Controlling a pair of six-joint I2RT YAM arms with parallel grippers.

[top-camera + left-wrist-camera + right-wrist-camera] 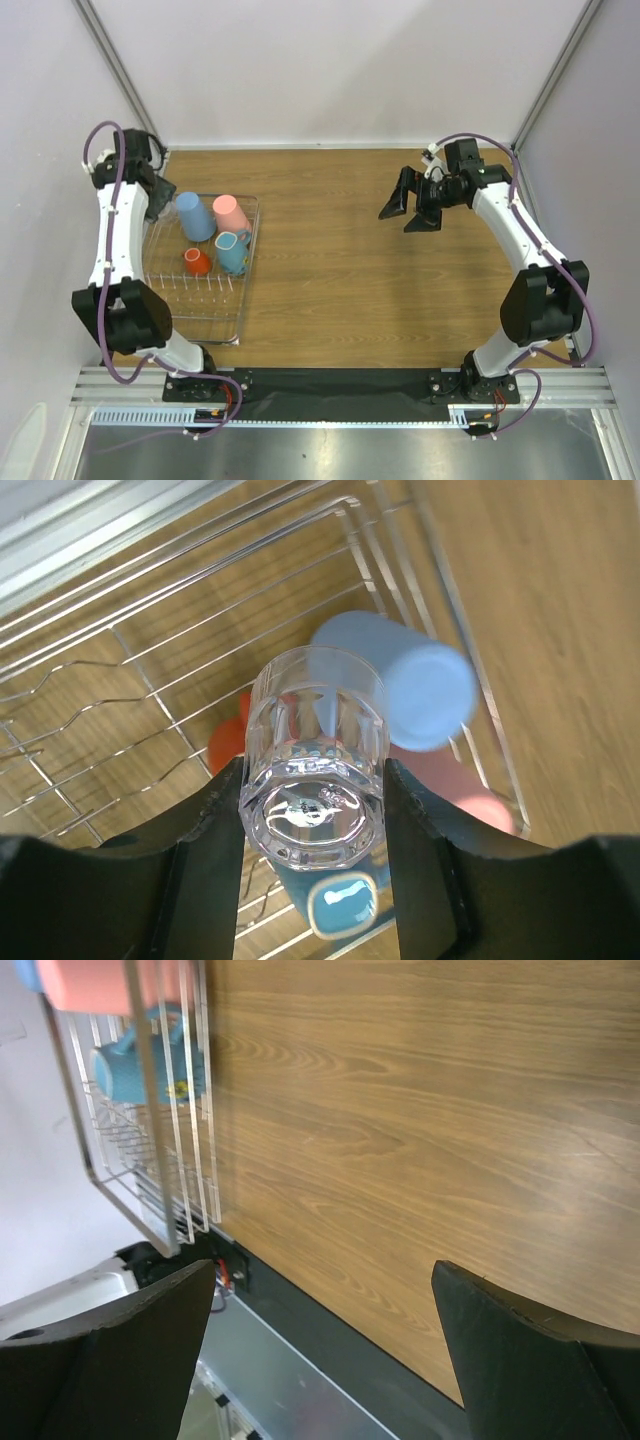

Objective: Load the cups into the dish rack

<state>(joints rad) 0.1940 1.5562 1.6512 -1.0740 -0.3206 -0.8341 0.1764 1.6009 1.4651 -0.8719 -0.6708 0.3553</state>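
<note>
Currently, your stock on the wooden table (350, 260) reads as follows. Left gripper (313, 810): over the far left corner of the dish rack (243, 292), fingers (215, 825) closed onto both sides of the tiny clear glass (315, 745), which you hold above the wires, clear of the cups below. Right gripper (410, 212): well apart from the rack, over bare wood on the far right, jaws spread wide with nothing between them. Dish rack: lies at the left of the table, long side running near to far. Light-blue tumbler (194, 216): in the rack's far part, closed base showing to the left wrist camera. Pink tumbler (231, 213): just right of it, also in the far part. Small orange mug (197, 262): in the rack, nearer than the light-blue tumbler. Blue-grey mug (233, 253): just right of the orange one, against the rack's right side. Four cups racked; you hold one.
</note>
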